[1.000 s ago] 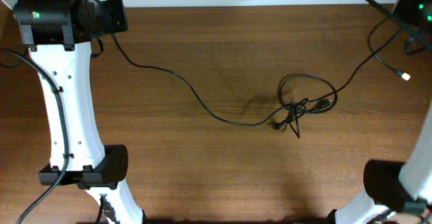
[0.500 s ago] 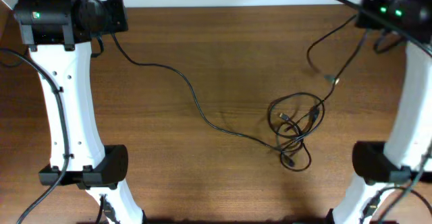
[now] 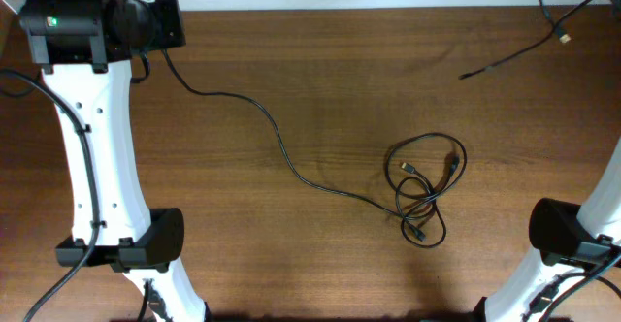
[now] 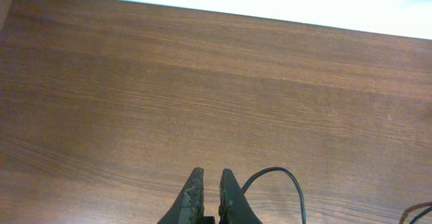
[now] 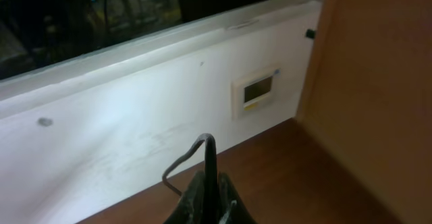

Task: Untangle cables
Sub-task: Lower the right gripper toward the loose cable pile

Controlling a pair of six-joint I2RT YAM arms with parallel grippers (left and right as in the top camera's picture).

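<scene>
Two pairs of fingers are in view. The left fingers (image 4: 210, 183) stand almost together with only a slit between them. One long cable (image 4: 273, 169) curls out just beside their right-hand tip; it appears to be pinched there, though the grip itself is hidden. The right fingers (image 5: 210, 182) are pressed together on a second cable (image 5: 204, 142), a thin black strand that pokes up past their tips in a bent hook. Behind it is a white wall (image 5: 121, 136) bearing one small panel (image 5: 256, 92). From above, two white arms flank the brown counter (image 3: 340, 60): the left arm (image 3: 92, 157) and the right arm (image 3: 572, 249). The long cable runs from the left fingers across the counter to one tangle (image 3: 424, 188) of overlapping loops, well apart from both pairs of fingers; how many strands cross in it cannot be told. The second cable shows at the far right corner, towards the right fingers, with one pale plug (image 3: 564, 38) on it.
</scene>
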